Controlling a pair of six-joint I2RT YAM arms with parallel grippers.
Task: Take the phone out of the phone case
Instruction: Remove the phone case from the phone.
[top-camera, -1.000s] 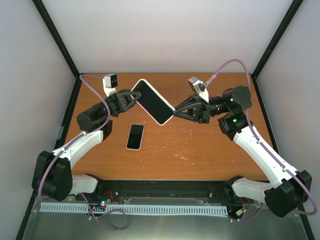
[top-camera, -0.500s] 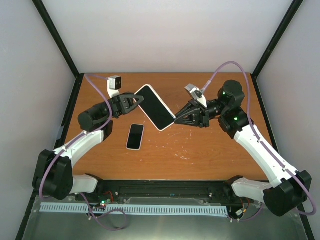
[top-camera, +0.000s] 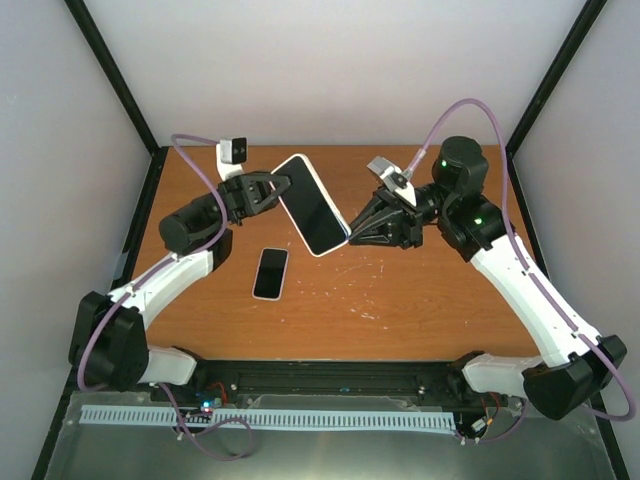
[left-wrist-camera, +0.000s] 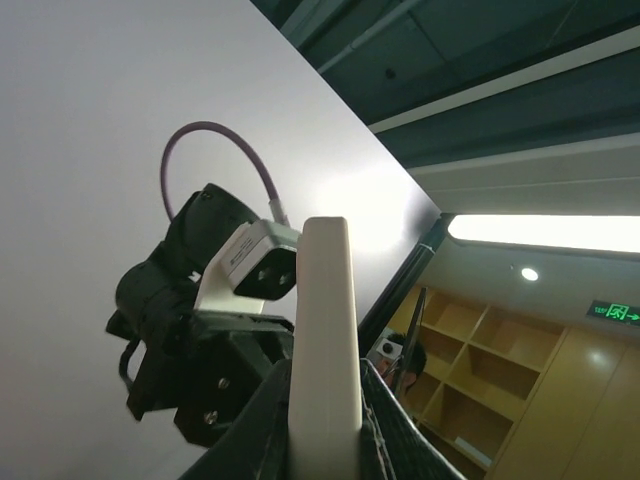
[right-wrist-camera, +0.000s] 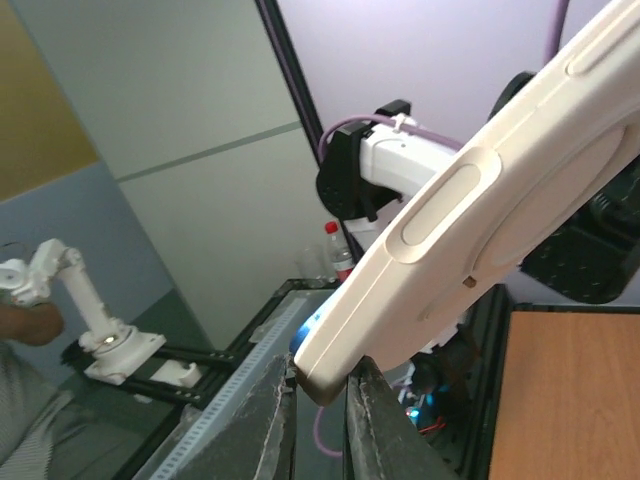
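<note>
We find the white phone case (top-camera: 311, 205) aloft, the left gripper (top-camera: 278, 192) clamped on its far end and the right gripper (top-camera: 352, 232) on its near corner. 1 dark phone (top-camera: 270, 273) lies flat on the table (top-camera: 420, 295).

We see a cream phone case (top-camera: 312, 205) whose shell looks like smooth, matt plastic. The table (top-camera: 420, 290) is an orange-brown, wood-look board, smooth with fine pale scratches near its middle, and the phone (top-camera: 270, 273) lying toward its left edge shows a glossy black face. The white arm covers (top-camera: 520, 288) look like lightly glossy hard plastic.
</note>
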